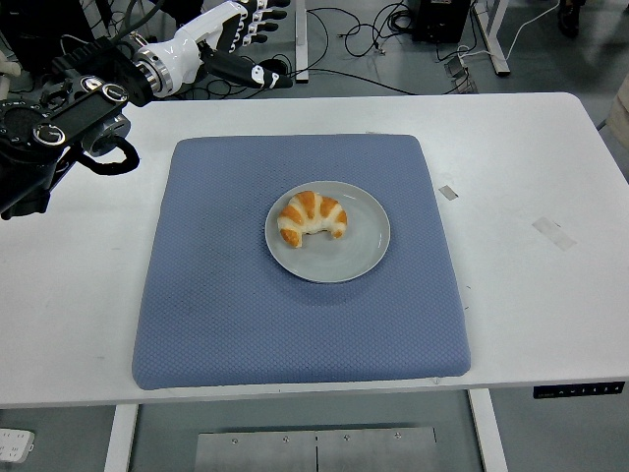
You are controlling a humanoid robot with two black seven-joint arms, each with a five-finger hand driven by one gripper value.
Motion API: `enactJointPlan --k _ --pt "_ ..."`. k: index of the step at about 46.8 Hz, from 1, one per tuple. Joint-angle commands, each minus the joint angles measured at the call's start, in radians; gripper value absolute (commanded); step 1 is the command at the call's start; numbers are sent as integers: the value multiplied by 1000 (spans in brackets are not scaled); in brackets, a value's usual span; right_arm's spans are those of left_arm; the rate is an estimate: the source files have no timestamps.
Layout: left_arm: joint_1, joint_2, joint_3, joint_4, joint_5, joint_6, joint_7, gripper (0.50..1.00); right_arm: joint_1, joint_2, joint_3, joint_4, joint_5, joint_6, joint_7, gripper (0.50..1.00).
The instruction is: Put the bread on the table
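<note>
A golden croissant with white stripes (312,217) lies on the left part of a grey round plate (359,251). The plate sits in the middle of a blue square mat (246,315) on the white table (531,167). My left hand (248,29) reaches in from the upper left, raised beyond the table's far edge, its white and black fingers spread and holding nothing. It is well above and to the left of the croissant. The right arm does not show.
Two small pieces of tape (448,192) (553,232) stick to the table right of the mat. Cables (344,29) and table legs lie on the floor behind the far edge.
</note>
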Motion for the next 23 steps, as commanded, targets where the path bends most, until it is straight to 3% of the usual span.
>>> enactJointPlan --k 1,23 --pt "-19 -9 20 0 12 -3 -1 969 0 0 1 -1 0 0 -1 1000" --pt "-66 -15 128 -45 91 -3 -2 966 0 0 0 1 0 0 1 1000"
